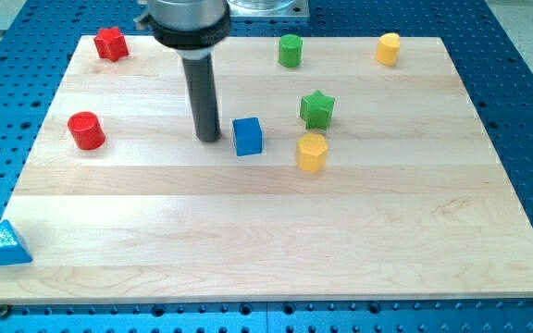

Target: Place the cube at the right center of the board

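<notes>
A blue cube (247,136) sits on the wooden board (276,240), a little left of the board's middle and toward the view's top. My tip (208,139) rests on the board just left of the cube, with a small gap between them. The dark rod rises from the tip to the arm's round end at the view's top.
A yellow hexagonal block (311,152) and a green star (317,109) lie right of the cube. A green cylinder (291,51) and a yellow cylinder (389,48) stand near the top edge. A red star (111,43), a red cylinder (87,130) and a blue triangle (5,244) are at the left.
</notes>
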